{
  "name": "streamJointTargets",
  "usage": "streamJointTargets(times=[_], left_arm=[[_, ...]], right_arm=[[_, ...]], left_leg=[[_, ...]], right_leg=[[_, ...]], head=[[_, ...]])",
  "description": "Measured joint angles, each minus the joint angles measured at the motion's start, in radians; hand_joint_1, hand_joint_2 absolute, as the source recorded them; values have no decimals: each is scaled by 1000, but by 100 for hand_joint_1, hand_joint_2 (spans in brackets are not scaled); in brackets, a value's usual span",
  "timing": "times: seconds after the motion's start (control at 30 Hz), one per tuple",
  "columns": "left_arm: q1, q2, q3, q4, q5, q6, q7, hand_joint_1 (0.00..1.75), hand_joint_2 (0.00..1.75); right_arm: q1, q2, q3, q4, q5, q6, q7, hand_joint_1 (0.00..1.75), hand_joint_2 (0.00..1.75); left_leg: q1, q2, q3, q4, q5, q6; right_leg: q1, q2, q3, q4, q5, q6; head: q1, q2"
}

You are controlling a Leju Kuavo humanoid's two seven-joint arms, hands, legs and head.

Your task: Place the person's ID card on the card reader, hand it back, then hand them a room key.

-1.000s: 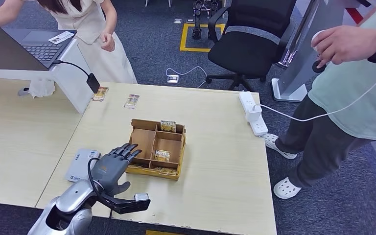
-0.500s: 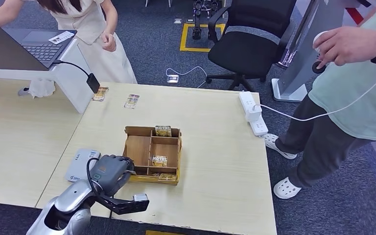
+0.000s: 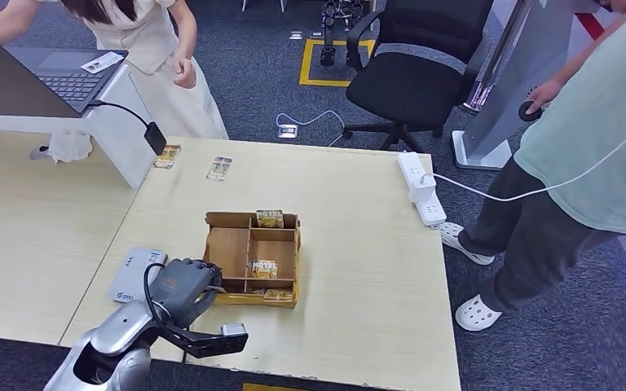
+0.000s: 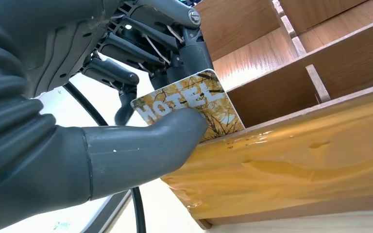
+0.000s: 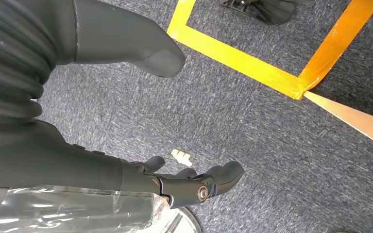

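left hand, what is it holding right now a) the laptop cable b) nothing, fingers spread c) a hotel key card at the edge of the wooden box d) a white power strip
c: in the left wrist view the left hand pinches a card printed HOTEL between thumb and fingers, right at the wall of the wooden box.

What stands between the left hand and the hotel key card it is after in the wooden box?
Nothing. The left hand already pinches the hotel key card between its thumb and fingers, at the near corner of the wooden box.

Head view high over table (image 3: pixel 359 269); left wrist close on box (image 4: pixel 291 160).
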Motion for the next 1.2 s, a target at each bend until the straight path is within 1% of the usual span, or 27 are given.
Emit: streamJointTargets(times=[0.03,0.17,0.27,0.37,0.43,0.53,0.73,1.2], left_arm=[[1,0,0,0,4,4,0,149,175],[-2,6,10,-13,58,38,-4,175,175],[-38,27,45,-43,125,57,-12,175,175],[-102,60,103,-78,179,50,-14,175,175],[-137,79,135,-95,192,40,-14,175,175],[-166,95,165,-112,198,35,-14,175,175],[-183,110,193,-125,199,32,-18,175,175],[-189,117,205,-129,202,34,-22,175,175]], right_arm=[[0,0,0,0,0,0,0,0,175],[1,0,0,0,-2,-2,0,0,175],[1,0,0,0,-8,-4,2,0,175],[1,0,0,0,-14,-7,3,0,175],[1,0,0,0,-17,-8,4,0,175],[1,0,0,0,-20,-9,4,0,175],[1,0,0,0,-20,-11,4,0,175],[1,0,0,0,-22,-11,4,0,175]], left_leg=[[0,0,0,0,0,0],[0,0,0,0,0,0],[1,0,0,0,1,-2],[1,0,0,0,2,-3],[1,0,0,0,3,-4],[1,0,0,0,3,-4],[1,0,-1,0,3,-5],[1,0,-1,0,3,-5]], right_leg=[[0,0,0,0,0,0],[0,0,0,0,0,0],[1,0,-1,0,1,-1],[1,0,-1,1,2,-3],[1,0,-2,2,2,-3],[1,0,-2,2,2,-3],[1,0,-2,2,2,-3],[1,0,-3,2,2,-3]], head=[[0,0],[0,0],[0,0],[0,0],[-1,0],[-1,0],[-1,0],[-1,0]])
